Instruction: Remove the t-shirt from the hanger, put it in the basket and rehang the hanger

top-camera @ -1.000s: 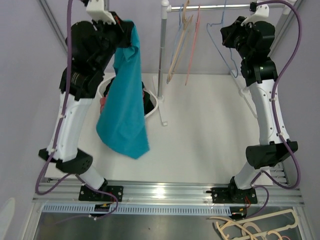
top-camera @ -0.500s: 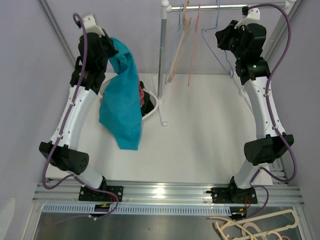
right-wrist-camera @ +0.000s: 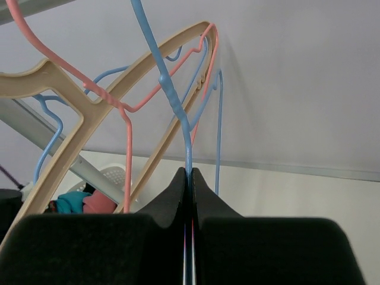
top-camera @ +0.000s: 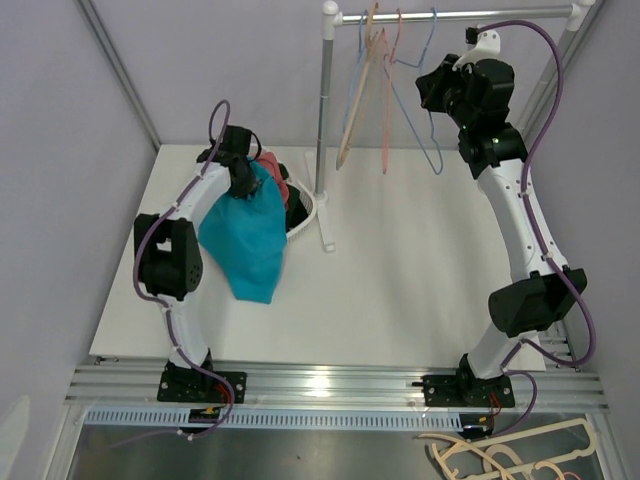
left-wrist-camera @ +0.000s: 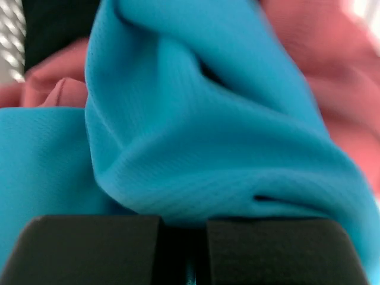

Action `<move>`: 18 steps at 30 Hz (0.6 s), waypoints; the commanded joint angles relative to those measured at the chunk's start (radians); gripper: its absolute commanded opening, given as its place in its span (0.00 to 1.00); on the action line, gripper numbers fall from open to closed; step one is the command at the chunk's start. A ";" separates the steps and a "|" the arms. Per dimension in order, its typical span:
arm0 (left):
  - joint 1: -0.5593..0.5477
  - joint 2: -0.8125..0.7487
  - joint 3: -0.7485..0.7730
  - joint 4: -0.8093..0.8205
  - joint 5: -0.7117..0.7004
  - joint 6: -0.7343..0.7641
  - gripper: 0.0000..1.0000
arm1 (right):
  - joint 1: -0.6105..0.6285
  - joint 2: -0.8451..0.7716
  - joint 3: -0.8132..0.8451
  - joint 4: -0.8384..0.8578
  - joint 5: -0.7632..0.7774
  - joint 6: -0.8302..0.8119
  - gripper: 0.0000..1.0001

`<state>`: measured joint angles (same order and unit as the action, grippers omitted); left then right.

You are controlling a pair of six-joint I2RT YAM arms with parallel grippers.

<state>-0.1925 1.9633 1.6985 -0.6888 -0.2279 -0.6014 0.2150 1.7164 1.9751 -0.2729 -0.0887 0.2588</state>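
Observation:
The teal t-shirt (top-camera: 245, 235) is off the hanger and hangs from my left gripper (top-camera: 243, 178), draped over the basket's near side onto the table. In the left wrist view the teal cloth (left-wrist-camera: 196, 130) fills the frame and the left gripper (left-wrist-camera: 184, 228) is shut on a fold of it. My right gripper (top-camera: 432, 88) is up by the rail, shut on the bare blue wire hanger (top-camera: 437, 160). The right wrist view shows the right gripper (right-wrist-camera: 190, 175) pinching that blue hanger (right-wrist-camera: 172, 98).
A white basket (top-camera: 312, 210) with a pink garment (top-camera: 272, 172) stands behind the t-shirt, next to the rack's upright pole (top-camera: 322, 130). A wooden hanger (top-camera: 355, 110) and a pink wire hanger (top-camera: 385, 120) hang on the rail (top-camera: 460, 14).
My left arm has swung down from high up to the basket, carrying the t-shirt, which now rests partly on the table. My right gripper has moved the blue hanger left along the rail.

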 commanded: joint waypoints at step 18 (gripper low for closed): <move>0.087 -0.021 0.139 -0.250 0.131 0.006 0.50 | 0.029 -0.109 -0.039 0.015 0.027 0.002 0.25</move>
<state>-0.1112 2.0594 1.8614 -0.8890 -0.0872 -0.6205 0.2382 1.6379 1.9038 -0.2649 -0.0685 0.2630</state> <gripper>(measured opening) 0.400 0.226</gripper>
